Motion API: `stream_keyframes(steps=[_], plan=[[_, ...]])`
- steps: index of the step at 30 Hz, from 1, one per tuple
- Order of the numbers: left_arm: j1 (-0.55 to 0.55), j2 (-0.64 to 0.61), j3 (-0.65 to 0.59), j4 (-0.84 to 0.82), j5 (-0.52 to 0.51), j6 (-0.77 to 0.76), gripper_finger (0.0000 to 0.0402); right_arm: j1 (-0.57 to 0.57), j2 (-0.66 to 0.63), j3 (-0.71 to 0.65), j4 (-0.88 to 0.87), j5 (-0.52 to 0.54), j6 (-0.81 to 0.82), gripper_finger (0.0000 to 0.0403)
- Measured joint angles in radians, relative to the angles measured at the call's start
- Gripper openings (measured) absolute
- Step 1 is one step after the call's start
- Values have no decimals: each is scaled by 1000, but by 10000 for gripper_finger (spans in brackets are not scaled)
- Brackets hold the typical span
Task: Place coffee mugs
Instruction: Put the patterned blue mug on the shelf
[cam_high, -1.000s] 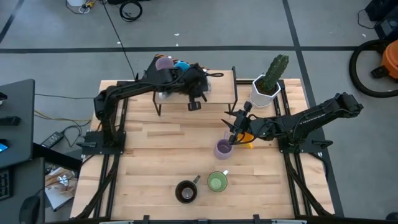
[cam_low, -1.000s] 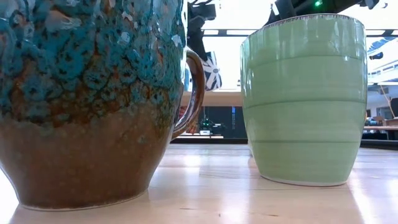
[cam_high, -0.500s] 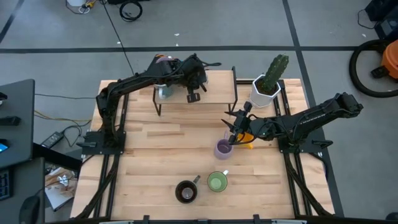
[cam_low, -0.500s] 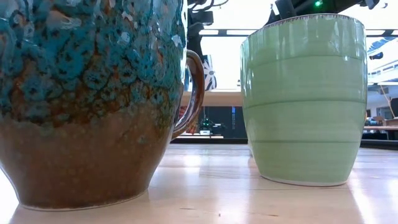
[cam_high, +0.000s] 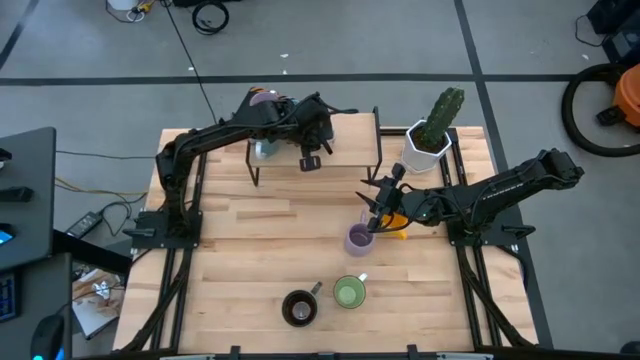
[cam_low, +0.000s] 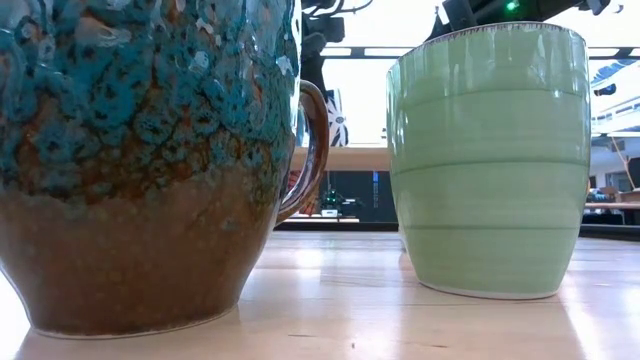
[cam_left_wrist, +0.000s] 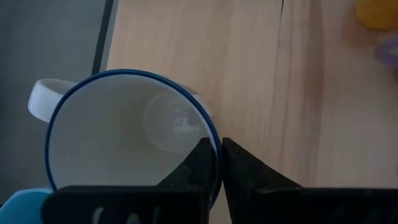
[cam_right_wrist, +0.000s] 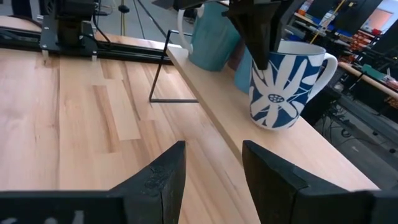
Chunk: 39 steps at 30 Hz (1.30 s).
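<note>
A white mug with a blue rim and blue flower pattern (cam_right_wrist: 283, 87) stands on the raised wooden shelf (cam_high: 355, 135) at the far side, next to a blue mug (cam_right_wrist: 211, 37). My left gripper (cam_left_wrist: 221, 155) reaches down from above and is shut on the white mug. A lilac mug (cam_high: 265, 100) sits at the shelf's left end. My right gripper (cam_right_wrist: 211, 165) hangs open and empty over the table's middle right, just above a second lilac mug (cam_high: 358, 238) and an orange mug (cam_high: 398, 222). The dark brown mug (cam_high: 298, 308) and the green mug (cam_high: 349, 292) stand near the front edge. My left gripper pinches the white mug's rim (cam_left_wrist: 216, 140) on the side opposite the handle, one finger inside the mug and one outside. The fingers (cam_right_wrist: 258, 37) come from above, slanting down. The mug stands upright with its base on the shelf.
A white faceted pot with a cactus (cam_high: 430, 140) stands at the far right, beside the shelf's black wire legs (cam_right_wrist: 163, 68). The dark brown mug (cam_low: 140, 170) and green mug (cam_low: 490, 160) fill the low view. Bare wood lies at the table's left and middle.
My left arm has swung slightly toward the far edge over the shelf. Its gripper has stayed at the white mug's rim.
</note>
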Motion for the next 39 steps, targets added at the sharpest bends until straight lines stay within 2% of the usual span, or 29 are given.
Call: stream_keyframes(steps=[7,21,34,39], plan=[[0,1,0,9,-2,5,37,0,0,0,1,-44,8,164],[0,4,-1,60,-40,25,100,0,0,0,0,-48,5,164],[-3,4,-2,140,-40,49,110,0,0,-4,1,-48,11,164],[-6,3,13,146,-62,46,141,-11,0,-32,31,-49,0,164]])
